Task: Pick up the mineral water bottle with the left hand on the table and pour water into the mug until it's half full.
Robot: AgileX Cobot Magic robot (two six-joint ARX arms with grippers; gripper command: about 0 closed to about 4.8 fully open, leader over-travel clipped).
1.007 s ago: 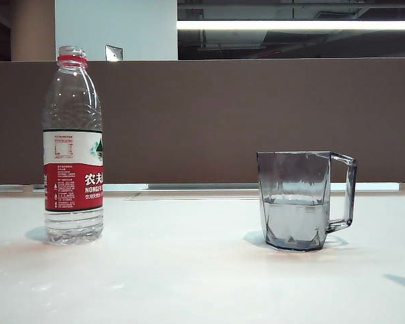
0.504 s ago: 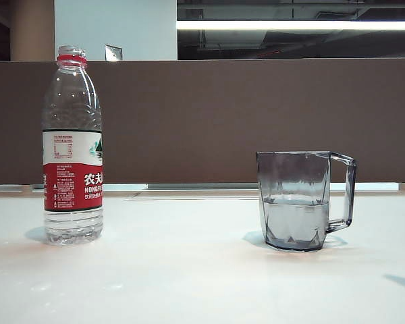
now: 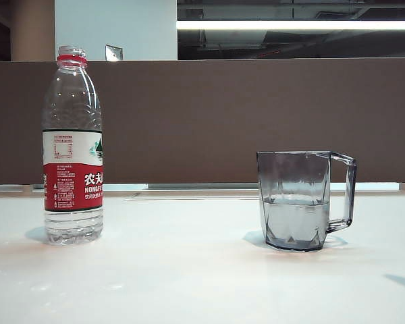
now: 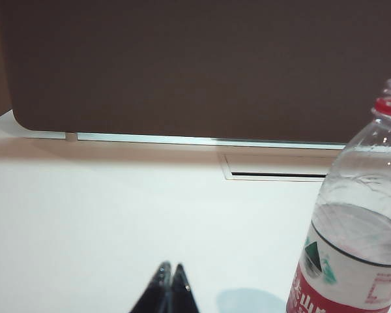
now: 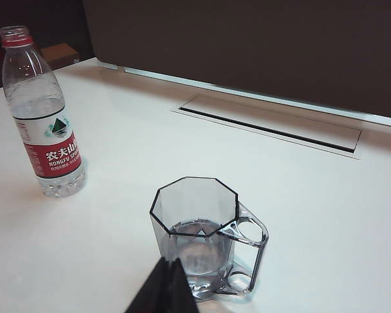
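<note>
The mineral water bottle (image 3: 73, 145) stands upright and uncapped on the white table (image 3: 189, 270) at the left, with water reaching above its label. It also shows in the left wrist view (image 4: 355, 215) and the right wrist view (image 5: 44, 114). The grey-tinted faceted mug (image 3: 304, 200) stands right of centre, water (image 3: 295, 219) filling about its lower half. My left gripper (image 4: 171, 268) is shut and empty, a short way aside of the bottle. My right gripper (image 5: 168, 264) is shut and empty, just in front of the mug (image 5: 199, 231). Neither gripper shows in the exterior view.
A brown partition (image 3: 243, 115) runs along the table's far edge. A rectangular slot cover (image 5: 270, 124) lies flush in the tabletop behind the mug.
</note>
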